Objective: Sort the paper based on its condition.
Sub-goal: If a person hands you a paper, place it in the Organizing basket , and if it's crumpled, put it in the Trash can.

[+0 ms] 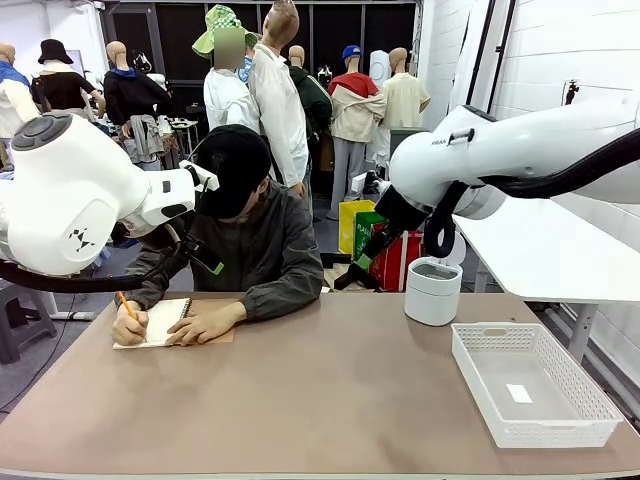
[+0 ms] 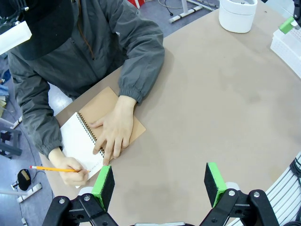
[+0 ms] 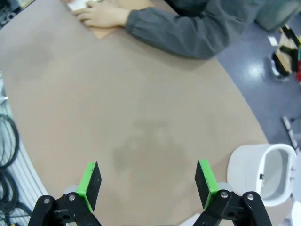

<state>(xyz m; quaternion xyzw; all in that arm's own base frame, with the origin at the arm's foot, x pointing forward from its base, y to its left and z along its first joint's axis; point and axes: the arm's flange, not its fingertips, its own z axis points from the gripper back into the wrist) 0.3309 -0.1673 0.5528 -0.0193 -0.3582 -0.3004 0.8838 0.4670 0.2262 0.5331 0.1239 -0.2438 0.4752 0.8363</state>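
Left arm still, right arm moving, nothing held: left gripper (image 2: 158, 181) has its jaws spread wide, hovering over bare table (image 1: 330, 390) just beside the person's hands, and right gripper (image 3: 147, 181) is spread the same above mid-table. The paper (image 2: 74, 135) in play is the white page of the spiral notebook (image 2: 101, 106), at the table's far left on the person's side. One hand (image 2: 113, 134) is flat on it and the other hand (image 2: 70, 165) is writing with a pencil (image 2: 49, 168). My read is that sorting can't start until a sheet is torn out and offered. Main risk is the left arm going in early: those pads sit close to the fingers and the pencil tip, so a descent now would hit a hand or jog the notebook. Second risk is the pick itself. A thin sheet flat on the table gives the pads no edge, so expect it to slide, crumple, or get missed entirely, and a crumple would change the very condition being judged. Third is wrong destination: the white bin (image 1: 433, 290) and the mesh basket (image 1: 550, 433) are both on the right and near each other, so a left-arm carry would cross the right arm's space. There's a small white patch (image 1: 519, 393) in the basket; can't tell if it's a label or a scrap.
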